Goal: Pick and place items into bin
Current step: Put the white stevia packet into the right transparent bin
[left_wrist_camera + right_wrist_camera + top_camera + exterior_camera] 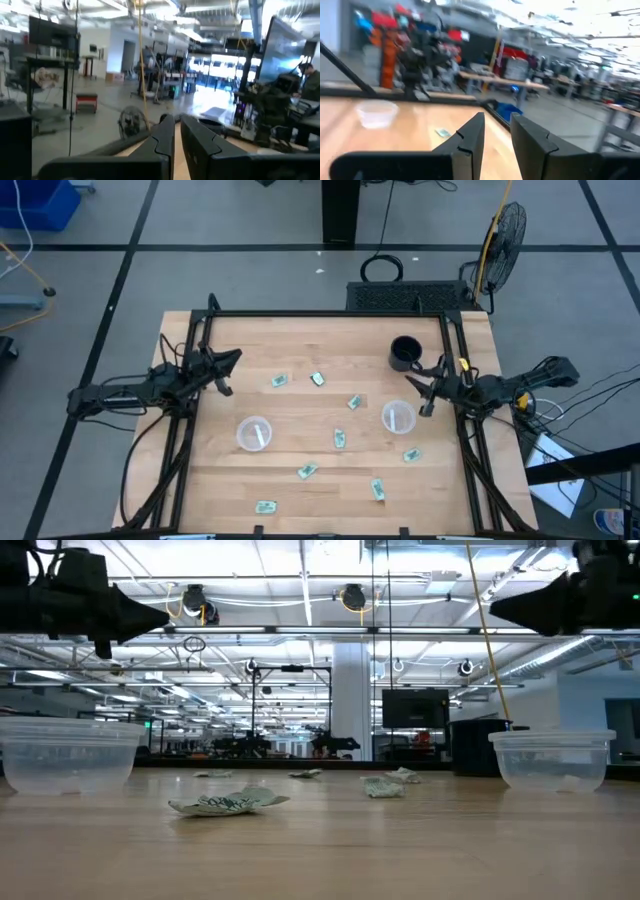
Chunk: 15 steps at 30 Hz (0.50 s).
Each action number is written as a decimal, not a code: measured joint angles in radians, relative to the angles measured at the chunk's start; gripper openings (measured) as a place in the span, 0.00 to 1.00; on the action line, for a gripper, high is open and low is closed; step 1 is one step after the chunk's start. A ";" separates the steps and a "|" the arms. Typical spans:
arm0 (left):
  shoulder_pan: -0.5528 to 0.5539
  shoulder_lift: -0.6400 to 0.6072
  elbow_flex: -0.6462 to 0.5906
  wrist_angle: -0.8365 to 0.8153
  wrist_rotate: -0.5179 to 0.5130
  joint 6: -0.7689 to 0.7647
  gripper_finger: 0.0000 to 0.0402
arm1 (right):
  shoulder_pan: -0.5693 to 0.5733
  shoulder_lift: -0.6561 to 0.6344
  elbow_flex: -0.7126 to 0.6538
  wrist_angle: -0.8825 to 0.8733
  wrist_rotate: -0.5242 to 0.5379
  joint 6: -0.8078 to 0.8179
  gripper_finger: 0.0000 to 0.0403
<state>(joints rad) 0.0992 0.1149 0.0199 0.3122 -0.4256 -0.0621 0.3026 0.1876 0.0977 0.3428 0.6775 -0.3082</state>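
Crumpled and pale green, one packet [228, 803] lies closest in the low view, flat on the wooden surface [330, 480]. About seven more packets [340, 439] are scattered over the middle and near part of the surface, none of them touching the fingers of either arm. Left fingers [228, 372] hang above the left edge, almost pressed together with a thin slit between them, holding nothing. Right fingers [424, 393] hang above the right edge, a little apart and empty, just beside one clear cup [398, 417]. Another clear cup [254, 433] stands toward the left fingers, and a black cup [405, 352] stands beyond the right fingers. Open room lies between the two arms. Distant packets in the low view are hard to make out.
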 joint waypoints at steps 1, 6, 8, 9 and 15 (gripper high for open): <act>0.008 0.018 0.011 -0.002 0.008 -0.004 0.09 | -0.024 0.039 0.022 0.009 -0.001 0.000 0.22; 0.046 0.178 0.157 -0.019 0.059 0.053 0.09 | -0.153 0.300 0.158 0.021 -0.141 0.014 0.29; 0.060 0.270 0.249 -0.074 0.060 0.080 0.09 | -0.202 0.419 0.237 0.018 -0.227 0.015 0.33; 0.067 0.314 0.292 -0.113 0.055 0.087 0.09 | -0.225 0.483 0.277 -0.004 -0.261 0.012 0.35; 0.111 0.558 0.478 -0.234 0.006 0.089 0.09 | -0.340 0.846 0.519 -0.292 -0.434 0.242 0.43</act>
<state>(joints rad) 0.2104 0.6726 0.4975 0.0784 -0.4199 0.0273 -0.0378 1.0332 0.6169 0.0512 0.2439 -0.0658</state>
